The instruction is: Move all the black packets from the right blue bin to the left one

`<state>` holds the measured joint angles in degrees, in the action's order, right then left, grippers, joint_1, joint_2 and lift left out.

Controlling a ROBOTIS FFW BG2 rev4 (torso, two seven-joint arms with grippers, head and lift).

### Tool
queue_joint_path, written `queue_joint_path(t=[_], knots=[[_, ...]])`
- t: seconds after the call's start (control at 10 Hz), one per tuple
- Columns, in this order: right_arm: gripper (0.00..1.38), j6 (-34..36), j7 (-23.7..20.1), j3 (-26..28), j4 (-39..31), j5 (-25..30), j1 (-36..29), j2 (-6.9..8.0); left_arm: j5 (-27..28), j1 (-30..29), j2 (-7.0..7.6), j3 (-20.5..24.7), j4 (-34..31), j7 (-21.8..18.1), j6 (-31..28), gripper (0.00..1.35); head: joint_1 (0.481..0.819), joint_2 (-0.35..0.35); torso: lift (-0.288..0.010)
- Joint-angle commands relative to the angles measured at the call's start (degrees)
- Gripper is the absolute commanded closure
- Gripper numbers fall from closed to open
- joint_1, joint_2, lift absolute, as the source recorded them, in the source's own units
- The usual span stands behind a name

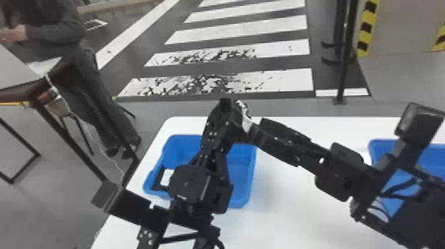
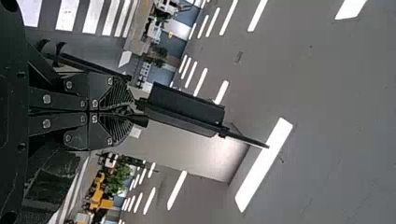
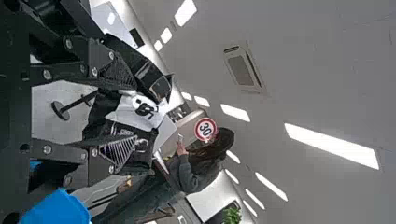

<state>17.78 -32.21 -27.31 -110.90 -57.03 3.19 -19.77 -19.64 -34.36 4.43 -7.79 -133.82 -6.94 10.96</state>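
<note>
Jaws of my left gripper [image 1: 225, 111] are pressed together; those of my right gripper [image 1: 257, 130] stand spread, a white-marked black packet [image 3: 140, 112] between, grip unclear. Another packet [image 1: 165, 177] sits in the left blue bin [image 1: 243, 172].

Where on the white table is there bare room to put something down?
The white table has a wide bare patch on the near side, between the left blue plastic bin and the black right arm, and a narrower strip beyond that arm. Crowded: the left bin, under the black left arm, and the right blue bin, behind the right arm.
</note>
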Motion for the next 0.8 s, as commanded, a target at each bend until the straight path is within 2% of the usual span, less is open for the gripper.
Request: queue_joint_path(t=[0.0,0.1,0.2,0.4,0.5,0.6,0.7], knots=[[0.05,-1.6,-0.1,0.0,1.1,-1.6,-0.2,0.00,2.5,0.2,-0.48,1.7,0.2,0.0,-0.4,1.22,0.651,0.310,-0.140],[0.07,-2.7,-0.4,0.0,1.6,-2.6,-0.5,0.00,7.2,1.5,-1.18,4.1,3.2,0.6,1.0,1.22,0.649,0.310,-0.140],[0.07,-3.3,-0.4,0.1,1.6,-3.6,-0.7,0.00,11.4,4.3,-1.62,6.4,9.6,1.1,2.1,1.22,0.647,0.316,-0.140],[0.07,-4.3,-0.7,0.2,1.3,-4.4,-0.9,-0.09,22.4,9.8,-1.71,10.3,19.4,2.3,2.8,1.22,0.658,0.332,-0.140],[0.07,-4.3,-0.7,0.3,1.3,-4.4,-1.1,-0.09,24.8,12.4,-1.44,10.5,23.8,3.3,2.3,1.22,0.667,0.342,-0.140],[0.07,-4.3,-0.7,1.0,0.9,-3.2,-1.4,-0.09,21.4,14.0,-1.36,10.2,27.3,3.8,-0.3,0.94,0.670,0.350,-0.140],[0.07,-4.3,-0.7,2.7,0.3,-1.9,-1.9,-0.09,18.4,13.8,-1.62,10.2,28.3,3.8,-3.2,0.36,0.681,0.350,-0.140]])
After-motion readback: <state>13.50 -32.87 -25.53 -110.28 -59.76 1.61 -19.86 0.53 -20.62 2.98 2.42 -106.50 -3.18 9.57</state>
